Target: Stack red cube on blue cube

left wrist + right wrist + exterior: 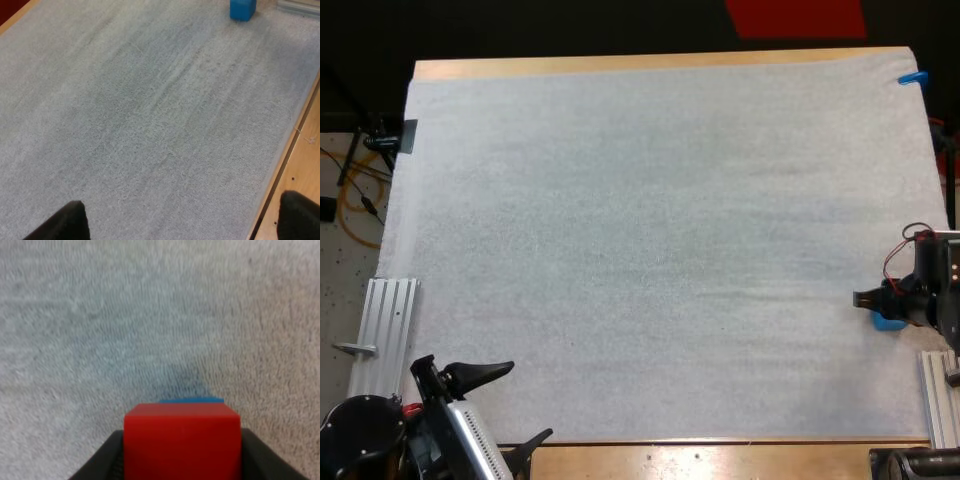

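**cubewatch:** Red cube (182, 440) is right up against the right wrist cam, wedged between the two black fingers (107, 460) of the right gripper (182, 457). Both fingers press on its sides, so that's a proper pinch, and the cube sits square and level.

**benchlurker:** ok, and where's the blue cube in all this?

**cubewatch:** Blue cube (191, 400) is directly past the red one's far top edge. It's just a thin blue strip poking out, with a dark shadow on the mat (150, 315) beyond it. Honestly can't tell whether red is touching blue or hanging just above it. From the high cam the right gripper is at the mat's right edge, roughly midway between the near and far sides and pointing left. A bit of blue peeks out from underneath it.

**benchlurker:** and the other arm?

**cubewatch:** Left gripper (510, 408) is at the mat's near left corner, fingers spread wide over bare mat and clear of everything. Its wrist cam looks across the mat to the blue cube, well apart from it, and a metal rail (300, 6) lies just beside that cube. Another silver rail (385, 330) runs along the mat's left edge, near the left arm. Wooden table (650, 62) shows past the mat on the far side and the near side.
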Controlling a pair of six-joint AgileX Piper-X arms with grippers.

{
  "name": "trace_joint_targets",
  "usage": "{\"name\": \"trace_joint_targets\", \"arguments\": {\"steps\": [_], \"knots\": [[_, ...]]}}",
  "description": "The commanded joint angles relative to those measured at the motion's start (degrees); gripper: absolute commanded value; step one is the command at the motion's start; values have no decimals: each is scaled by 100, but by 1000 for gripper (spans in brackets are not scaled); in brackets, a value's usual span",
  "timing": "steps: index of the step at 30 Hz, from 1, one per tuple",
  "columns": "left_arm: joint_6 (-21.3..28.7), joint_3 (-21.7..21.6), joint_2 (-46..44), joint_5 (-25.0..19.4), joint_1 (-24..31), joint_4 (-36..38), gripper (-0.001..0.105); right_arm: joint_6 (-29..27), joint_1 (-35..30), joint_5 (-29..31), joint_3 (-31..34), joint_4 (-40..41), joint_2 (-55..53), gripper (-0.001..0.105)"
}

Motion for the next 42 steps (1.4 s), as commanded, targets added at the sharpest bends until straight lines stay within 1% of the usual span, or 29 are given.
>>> {"name": "trace_joint_targets", "arguments": {"steps": [1, 7, 12, 14, 17, 26, 27, 28, 29, 30, 32, 34, 38, 42], "knots": [[19, -24, 14, 26, -21, -22, 74, -78, -20, -36, 72, -71, -37, 18], [19, -24, 14, 26, -21, -22, 74, 34, -20, 82, 316, -263, -37, 18], [19, -24, 14, 26, -21, -22, 74, 74, -20, 187, 332, -429, -22, 18], [19, -24, 14, 26, -21, -22, 74, 134, -20, 313, 376, -532, -22, 18], [19, -24, 14, 26, -21, -22, 74, 266, -20, 323, 396, -555, 52, 18], [19, -24, 14, 26, -21, -22, 74, 322, -20, 313, 396, -564, 428, 18], [19, -24, 14, 26, -21, -22, 74, 322, -20, 313, 396, -564, 428, 21], [19, -24, 14, 26, -21, -22, 74, 322, -20, 313, 396, -564, 426, 26], [19, -24, 14, 26, -21, -22, 74, 322, -20, 313, 396, -597, 426, 34], [19, -24, 14, 26, -21, -22, 74, 322, -20, 313, 396, -606, 426, 37], [19, -24, 14, 26, -21, -22, 74, 311, -20, 313, 396, -634, 426, 56], [19, -24, 14, 26, -21, -22, 74, 248, -20, 313, 396, -656, 426, 63], [19, -24, 14, 26, -21, -22, 74, 57, -20, 313, 282, -654, 338, 64], [19, -24, 14, 26, -21, -63, 74, 46, -20, 313, 87, -654, 30, 64]]}}
